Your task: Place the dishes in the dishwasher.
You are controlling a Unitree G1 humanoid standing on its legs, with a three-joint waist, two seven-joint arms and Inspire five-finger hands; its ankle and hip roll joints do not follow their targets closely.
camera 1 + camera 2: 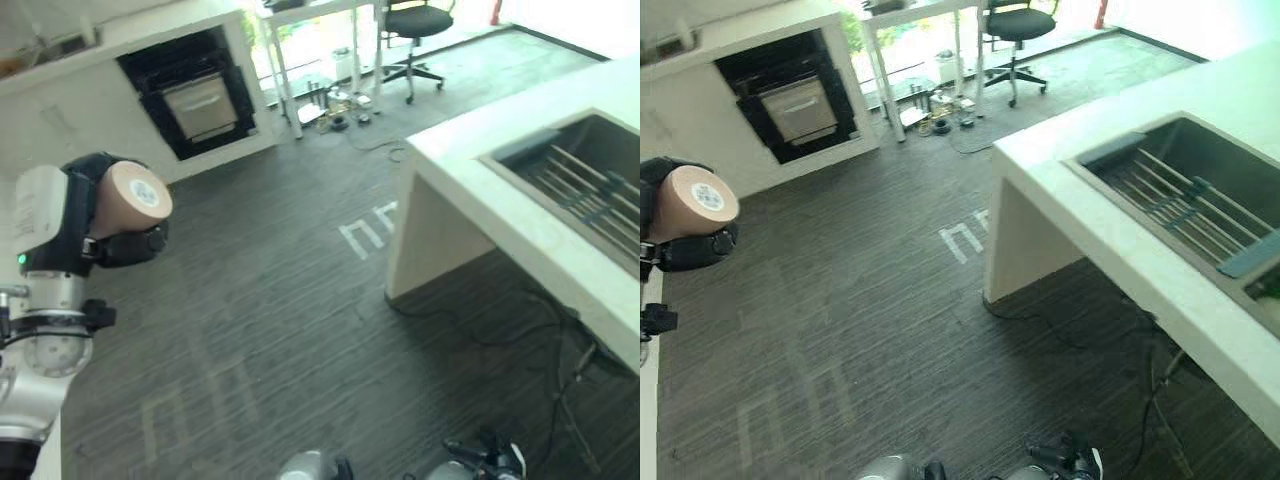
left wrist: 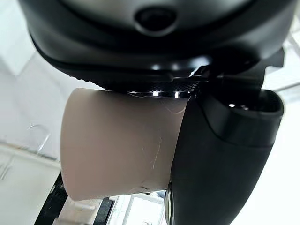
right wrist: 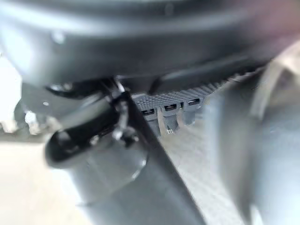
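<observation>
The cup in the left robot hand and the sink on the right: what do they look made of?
The cup looks like matte beige plastic or ceramic: even colour, no shine; I cannot tell which. The left robot hand curls round it. The sink looks like brushed metal: grey, dull sheen.

Cup [image 1: 130, 198] in left hand [image 1: 75, 215] at left, sink [image 1: 1185, 190] in counter [image 1: 1080, 215] at right, dishwasher [image 1: 190, 95] behind

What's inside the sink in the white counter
In the sink of the white counter, a rack of thin metal rods with grey bars across it spans the basin. The bottom under the rack is dark and partly hidden; no dishes are visible there.
</observation>
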